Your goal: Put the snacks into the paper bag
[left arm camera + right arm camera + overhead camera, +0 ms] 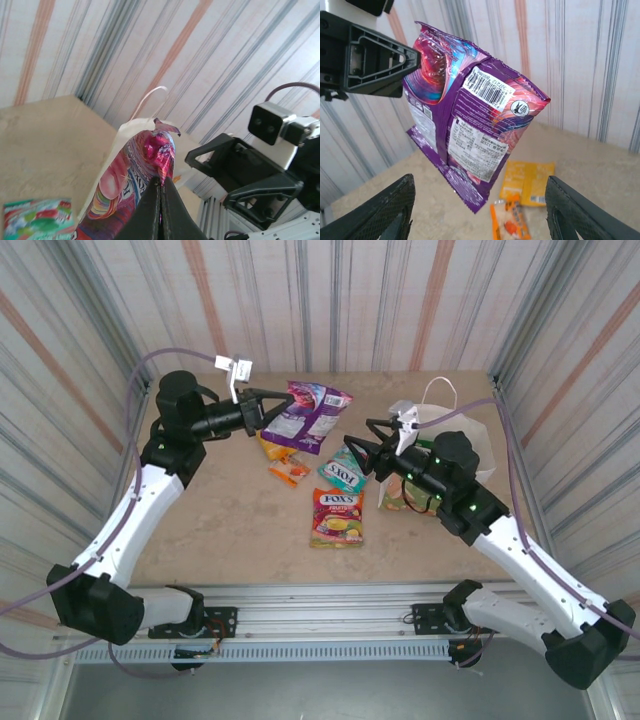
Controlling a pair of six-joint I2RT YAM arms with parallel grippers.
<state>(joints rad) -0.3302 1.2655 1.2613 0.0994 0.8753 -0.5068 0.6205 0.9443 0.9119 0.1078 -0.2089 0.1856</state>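
Overhead, the left pincer (262,412) stretches toward the far middle of the table (230,530), clamped on the left edge of the purple packet (318,410), which sticks out to its right. The right pincer (372,452) points that way from nearer and further right, short of the packet, its fingers spread and holding nothing. Behind the right wrist, at the far right of the table, is the bag (470,435). Flat on the table between the two pincers lie a teal packet (343,473), an orange FOX'S packet (337,517), a gold packet (274,448) and a tiny orange packet (290,474).

From the left wrist, the two fingers (150,215) press together with no gap, pinching the crumpled edge of the purple packet (150,165), which rises just beyond their tips. Past it is the white bag (122,137) with its cord handle (150,97) (whether its mouth is open I cannot tell). A greenish packet (37,215) lies flat at lower left.

From the right wrist, the purple packet (475,125) hangs clear of the table, barcode side facing, gripped at its upper left corner by the left pincer (417,57). It sits ahead of and between the right pincer's own fingers (385,210), which stand wide apart and touch nothing. Under it lie the gold packet (527,182) and the tiny orange packet (510,222)
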